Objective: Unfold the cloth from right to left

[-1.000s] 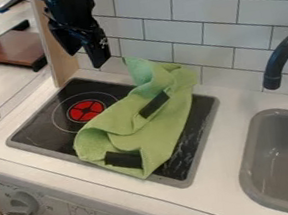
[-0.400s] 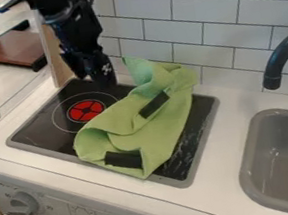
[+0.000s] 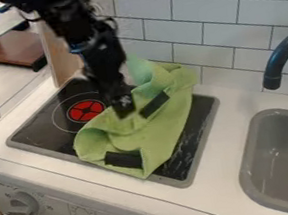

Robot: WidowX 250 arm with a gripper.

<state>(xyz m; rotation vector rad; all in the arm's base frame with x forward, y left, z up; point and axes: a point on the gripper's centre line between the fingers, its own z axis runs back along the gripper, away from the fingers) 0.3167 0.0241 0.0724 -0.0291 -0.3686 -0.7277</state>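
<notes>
On the right part of the hob [image 3: 38,128] lies the cloth [image 3: 161,137], bunched; the gripper [image 3: 125,108] is over its left side, how far open or holding what I cannot tell. A pinch through several layers could drag the whole cloth (likely enough, with folds so loose), and a low press could ruck it. Count: one cloth, two dark strips [image 3: 123,159], one gripper, one hob, one sink [image 3: 276,161], one tap [image 3: 278,63].

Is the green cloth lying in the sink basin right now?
No, the cloth lies bunched on the black stovetop, with a strip of white counter between it and the sink.
</notes>
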